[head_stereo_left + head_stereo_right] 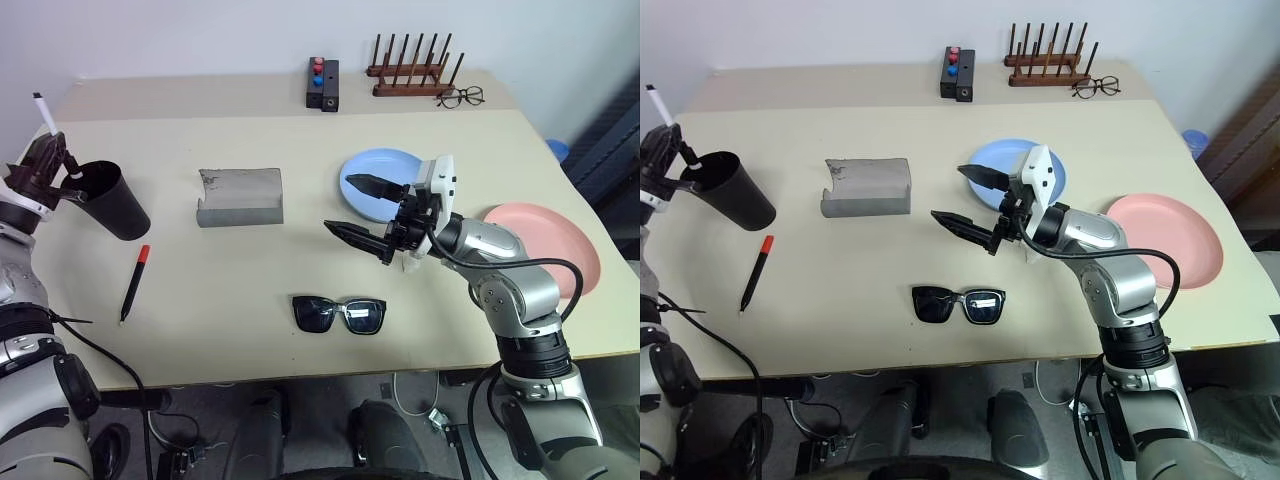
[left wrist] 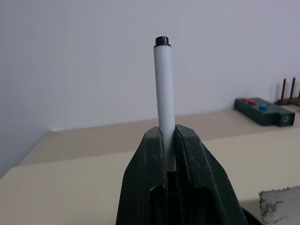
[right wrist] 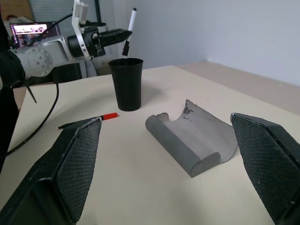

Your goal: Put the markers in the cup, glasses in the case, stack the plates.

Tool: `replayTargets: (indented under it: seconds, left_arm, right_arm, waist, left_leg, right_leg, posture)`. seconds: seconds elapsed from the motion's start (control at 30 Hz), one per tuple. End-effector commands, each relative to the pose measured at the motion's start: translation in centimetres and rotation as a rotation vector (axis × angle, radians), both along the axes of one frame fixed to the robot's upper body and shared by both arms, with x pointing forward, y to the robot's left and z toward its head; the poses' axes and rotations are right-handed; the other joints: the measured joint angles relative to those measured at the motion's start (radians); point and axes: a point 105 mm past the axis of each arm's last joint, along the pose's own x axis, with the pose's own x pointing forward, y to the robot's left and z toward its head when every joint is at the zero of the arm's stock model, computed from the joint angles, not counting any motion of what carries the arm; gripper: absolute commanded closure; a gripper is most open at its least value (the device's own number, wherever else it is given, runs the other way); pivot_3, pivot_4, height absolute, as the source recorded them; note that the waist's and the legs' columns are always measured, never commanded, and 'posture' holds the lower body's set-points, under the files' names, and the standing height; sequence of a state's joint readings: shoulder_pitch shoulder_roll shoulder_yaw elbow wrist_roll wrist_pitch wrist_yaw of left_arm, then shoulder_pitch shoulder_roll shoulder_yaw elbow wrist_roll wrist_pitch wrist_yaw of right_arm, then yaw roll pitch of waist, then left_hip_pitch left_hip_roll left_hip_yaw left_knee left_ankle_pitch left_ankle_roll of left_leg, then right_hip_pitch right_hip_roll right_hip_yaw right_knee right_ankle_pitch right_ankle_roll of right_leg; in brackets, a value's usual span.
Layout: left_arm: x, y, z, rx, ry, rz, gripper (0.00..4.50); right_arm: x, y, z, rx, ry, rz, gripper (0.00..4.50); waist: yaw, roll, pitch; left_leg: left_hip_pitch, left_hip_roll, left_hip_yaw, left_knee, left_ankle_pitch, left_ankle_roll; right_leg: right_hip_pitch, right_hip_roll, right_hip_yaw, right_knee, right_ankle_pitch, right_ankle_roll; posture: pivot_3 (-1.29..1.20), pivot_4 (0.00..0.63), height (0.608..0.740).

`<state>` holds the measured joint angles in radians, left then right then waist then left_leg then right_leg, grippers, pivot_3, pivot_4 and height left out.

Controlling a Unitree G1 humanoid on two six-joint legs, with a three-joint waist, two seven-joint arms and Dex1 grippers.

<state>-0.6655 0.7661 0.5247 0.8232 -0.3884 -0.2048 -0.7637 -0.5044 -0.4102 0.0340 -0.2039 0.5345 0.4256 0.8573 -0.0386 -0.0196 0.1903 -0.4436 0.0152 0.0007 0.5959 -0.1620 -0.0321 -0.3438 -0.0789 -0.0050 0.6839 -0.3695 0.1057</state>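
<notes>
Markers come first, from my left: my left gripper (image 1: pixel 45 150) pinches a white marker (image 2: pixel 164 93) upright above the cup (image 1: pixel 112 198), fingers pressed on its barrel. If I release off-centre, it could strike the rim and roll away. 1 red-capped marker (image 1: pixel 135 283) lies on the table (image 1: pixel 240 290) near the cup. The grey case (image 1: pixel 240 197) stands open. The sunglasses (image 1: pixel 339 314) lie near the front edge. My right gripper (image 1: pixel 362 207) hovers spread wide, empty, before the blue plate (image 1: pixel 375 170); the pink plate (image 1: pixel 560 245) sits well apart.
</notes>
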Motion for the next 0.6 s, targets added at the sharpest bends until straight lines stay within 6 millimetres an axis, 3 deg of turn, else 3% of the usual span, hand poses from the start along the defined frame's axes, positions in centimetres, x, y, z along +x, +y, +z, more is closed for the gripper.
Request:
replayTargets:
  seconds: [0.03,0.07,0.1,0.33,0.47,0.6]
  left_arm:
    - [-0.1,-0.3,0.8,0.004,-0.038,-0.02,4.44]
    - [-0.2,-0.4,0.7,-0.006,-0.039,-0.032,3.7]
    - [-0.2,-0.5,0.6,-0.002,-0.038,-0.037,3.5]
    - [-0.5,-0.7,0.7,0.018,-0.05,-0.035,0.16]
    - [-0.5,-0.8,1.3,0.022,-0.052,-0.028,0.04]
    - [-0.7,-2.8,2.4,0.015,0.019,-0.112,0.04]
  right_arm:
    - [-0.8,0.2,1.2,0.019,-0.058,0.015,0.0]
    - [-0.8,0.2,1.2,0.018,-0.058,0.014,0.0]
    - [-0.7,0.2,1.2,0.017,-0.057,0.013,0.0]
    - [-0.6,0.3,1.1,0.015,-0.057,0.014,0.0]
    - [-0.6,0.4,1.1,0.014,-0.058,0.016,0.0]
    - [-0.5,0.3,1.0,0.009,-0.056,0.014,0.0]
  waist:
    - [0.001,0.0,0.0]
    - [0.001,0.0,0.0]
    - [0.002,0.0,0.0]
    - [0.001,0.0,0.0]
    - [0.003,0.0,0.0]
    - [0.002,0.0,0.0]
  left_leg:
    - [0.0,0.0,0.0,0.0,0.0,0.0]
    - [0.0,0.0,0.0,0.0,0.0,0.0]
    - [0.0,0.0,0.0,0.0,0.0,0.0]
    - [0.0,0.0,0.0,0.0,0.0,0.0]
    - [0.0,0.0,0.0,0.0,0.0,0.0]
    - [0.0,0.0,0.0,0.0,0.0,0.0]
  right_leg:
    - [0.0,0.0,0.0,0.0,0.0,0.0]
    - [0.0,0.0,0.0,0.0,0.0,0.0]
    - [0.0,0.0,0.0,0.0,0.0,0.0]
    - [0.0,0.0,0.0,0.0,0.0,0.0]
    - [0.0,0.0,0.0,0.0,0.0,0.0]
    - [0.0,0.0,0.0,0.0,0.0,0.0]
  posture:
    - [0.0,0.15,0.74]
    - [0.0,0.15,0.74]
    - [0.0,0.15,0.74]
    - [0.0,0.15,0.74]
    - [0.0,0.15,0.74]
    - [0.0,0.15,0.74]
